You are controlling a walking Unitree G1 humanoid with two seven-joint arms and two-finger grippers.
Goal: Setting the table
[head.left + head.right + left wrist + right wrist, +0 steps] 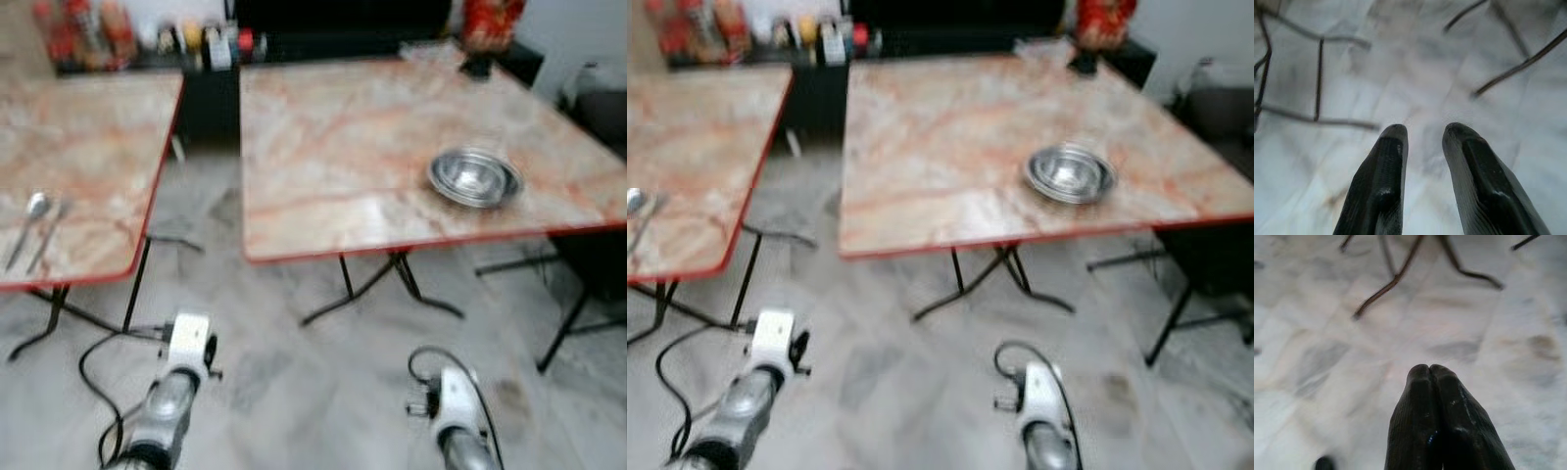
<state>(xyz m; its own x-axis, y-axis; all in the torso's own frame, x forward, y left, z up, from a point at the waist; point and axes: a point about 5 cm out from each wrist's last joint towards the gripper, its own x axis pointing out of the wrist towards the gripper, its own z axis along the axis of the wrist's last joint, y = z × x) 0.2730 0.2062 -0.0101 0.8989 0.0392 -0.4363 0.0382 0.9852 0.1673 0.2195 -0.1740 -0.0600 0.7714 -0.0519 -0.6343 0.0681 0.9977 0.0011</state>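
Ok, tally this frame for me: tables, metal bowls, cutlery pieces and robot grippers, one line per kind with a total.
Tables: 2, the left table and the right table
Metal bowls: 1, the bowl on the right table (possibly a nested stack, too blurred to tell)
Cutlery pieces: 2, a spoon and a second utensil beside it on the left table
Grippers: 2, left gripper open, right gripper shut
Total: 7

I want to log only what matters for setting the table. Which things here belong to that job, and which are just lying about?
For the job:
- steel bowls, right table
- spoon, left table

Lying about:
- bottles on back counter
- red packet at far edge
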